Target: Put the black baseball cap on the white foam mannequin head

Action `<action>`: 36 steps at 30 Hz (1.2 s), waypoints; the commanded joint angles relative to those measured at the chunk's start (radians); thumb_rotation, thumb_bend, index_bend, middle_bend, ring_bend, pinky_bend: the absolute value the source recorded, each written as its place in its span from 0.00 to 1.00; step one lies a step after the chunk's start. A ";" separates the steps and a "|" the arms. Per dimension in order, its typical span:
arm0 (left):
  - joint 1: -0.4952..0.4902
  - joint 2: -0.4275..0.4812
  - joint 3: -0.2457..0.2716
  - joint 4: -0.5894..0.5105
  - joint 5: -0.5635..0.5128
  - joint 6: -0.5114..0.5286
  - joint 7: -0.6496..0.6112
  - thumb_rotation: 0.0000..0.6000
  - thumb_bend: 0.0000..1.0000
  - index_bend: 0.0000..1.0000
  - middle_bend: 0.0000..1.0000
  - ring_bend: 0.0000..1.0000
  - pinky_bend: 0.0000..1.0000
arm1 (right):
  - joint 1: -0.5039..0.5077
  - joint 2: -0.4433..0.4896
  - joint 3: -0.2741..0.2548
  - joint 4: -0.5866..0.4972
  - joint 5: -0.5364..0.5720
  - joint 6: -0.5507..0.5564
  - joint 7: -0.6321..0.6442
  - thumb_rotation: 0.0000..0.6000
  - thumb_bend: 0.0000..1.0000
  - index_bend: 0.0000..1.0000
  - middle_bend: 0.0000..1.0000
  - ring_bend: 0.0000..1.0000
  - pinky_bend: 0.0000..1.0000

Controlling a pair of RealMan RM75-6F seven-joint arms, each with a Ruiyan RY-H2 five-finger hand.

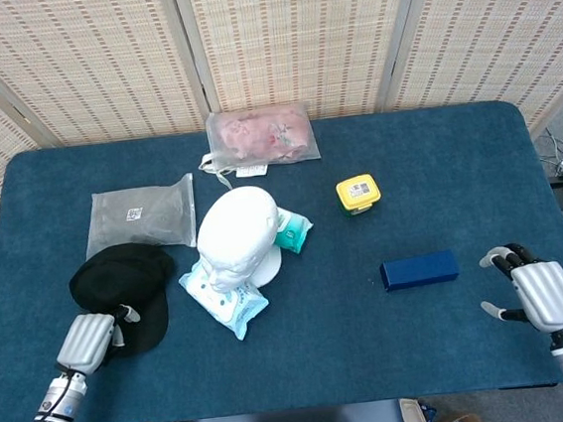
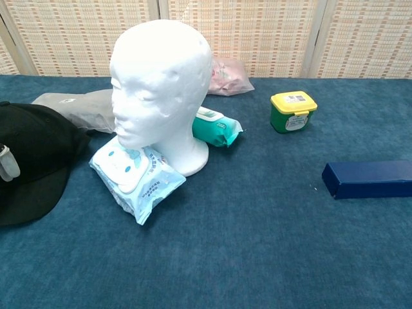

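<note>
Your left hand (image 1: 87,340) sits at the near left edge of the blue table (image 1: 438,176), its fingers closed on the brim of the black baseball cap (image 1: 119,282); in the chest view one pale fingertip shows against the cap's dark cloth at the far left. The cap lies on the table just left of the white foam mannequin head (image 1: 236,231), which stands upright on its base with the face turned to the left. A light blue wipes pack (image 1: 224,294) lies against the front of the head's base, and a teal wipes pack (image 1: 290,230) lies behind it to the right. A grey bagged item (image 1: 140,216) lies just behind the cap, and a pink bagged item (image 1: 258,136) sits near the far edge. Your right hand (image 1: 536,289) hovers above the table at the near right edge, fingers spread and holding nothing, near a dark blue box (image 1: 419,270). A yellow-lidded green tub (image 1: 358,194) stands well apart from both hands.
</note>
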 commanded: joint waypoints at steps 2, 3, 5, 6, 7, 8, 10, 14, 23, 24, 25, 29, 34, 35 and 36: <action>-0.006 0.001 -0.013 0.020 -0.028 -0.005 0.015 1.00 0.90 0.39 0.39 0.35 0.44 | 0.000 -0.001 0.000 -0.001 0.000 -0.001 -0.003 1.00 0.12 0.37 0.32 0.23 0.57; -0.006 0.001 -0.014 0.023 -0.034 -0.003 0.024 1.00 0.90 0.39 0.39 0.35 0.44 | 0.000 -0.001 0.000 -0.001 0.001 -0.001 -0.003 1.00 0.12 0.37 0.32 0.23 0.57; -0.001 0.004 -0.010 0.019 -0.033 0.006 0.035 1.00 0.90 0.39 0.39 0.35 0.44 | 0.000 -0.001 0.001 -0.001 0.002 0.000 -0.002 1.00 0.12 0.37 0.32 0.23 0.57; 0.003 0.008 -0.004 0.012 -0.026 0.014 0.038 1.00 0.90 0.39 0.39 0.34 0.44 | 0.000 -0.001 0.001 -0.001 0.003 0.000 -0.003 1.00 0.12 0.37 0.32 0.23 0.57; 0.007 0.012 0.002 0.005 -0.017 0.023 0.040 1.00 0.90 0.39 0.39 0.34 0.44 | 0.000 -0.001 0.001 -0.001 0.003 -0.001 -0.004 1.00 0.12 0.37 0.32 0.23 0.57; 0.012 0.015 0.009 0.000 -0.004 0.034 0.044 1.00 0.90 0.39 0.39 0.33 0.44 | 0.000 -0.002 0.001 -0.001 0.004 -0.001 -0.005 1.00 0.12 0.37 0.32 0.23 0.57; 0.024 0.016 0.026 -0.005 0.036 0.070 0.055 1.00 0.89 0.39 0.37 0.32 0.44 | 0.001 -0.001 0.000 -0.001 0.002 -0.002 -0.006 1.00 0.12 0.37 0.32 0.23 0.57; 0.055 -0.011 0.054 0.030 0.131 0.170 0.049 1.00 0.72 0.39 0.38 0.32 0.44 | -0.002 0.001 -0.001 -0.002 -0.002 0.004 0.001 1.00 0.12 0.37 0.32 0.23 0.57; 0.094 -0.105 0.083 0.178 0.243 0.297 0.025 1.00 0.31 0.40 0.43 0.33 0.44 | -0.008 0.005 -0.002 -0.002 -0.010 0.019 0.015 1.00 0.12 0.37 0.32 0.23 0.57; 0.095 -0.115 0.085 0.195 0.249 0.302 0.018 1.00 0.27 0.40 0.44 0.32 0.44 | -0.009 0.005 -0.002 -0.002 -0.011 0.021 0.014 1.00 0.12 0.37 0.32 0.23 0.57; 0.095 -0.122 0.087 0.207 0.253 0.305 0.013 1.00 0.22 0.40 0.44 0.32 0.44 | -0.010 0.005 -0.003 -0.002 -0.013 0.022 0.014 1.00 0.12 0.37 0.32 0.23 0.57; 0.097 -0.153 0.093 0.262 0.268 0.313 -0.003 1.00 0.11 0.37 0.42 0.30 0.44 | -0.010 0.005 -0.002 -0.001 -0.012 0.024 0.017 1.00 0.12 0.37 0.32 0.23 0.57; 0.092 -0.188 0.094 0.312 0.266 0.300 -0.016 1.00 0.04 0.35 0.41 0.29 0.44 | -0.009 0.008 0.001 -0.001 -0.006 0.020 0.022 1.00 0.12 0.37 0.32 0.23 0.57; 0.091 -0.194 0.093 0.320 0.265 0.297 -0.019 1.00 0.04 0.35 0.41 0.29 0.44 | -0.009 0.008 0.001 -0.001 -0.006 0.021 0.024 1.00 0.12 0.37 0.32 0.23 0.57; 0.089 -0.200 0.092 0.328 0.264 0.294 -0.020 1.00 0.03 0.35 0.41 0.29 0.44 | -0.010 0.008 0.002 -0.001 -0.006 0.022 0.025 1.00 0.12 0.37 0.32 0.23 0.57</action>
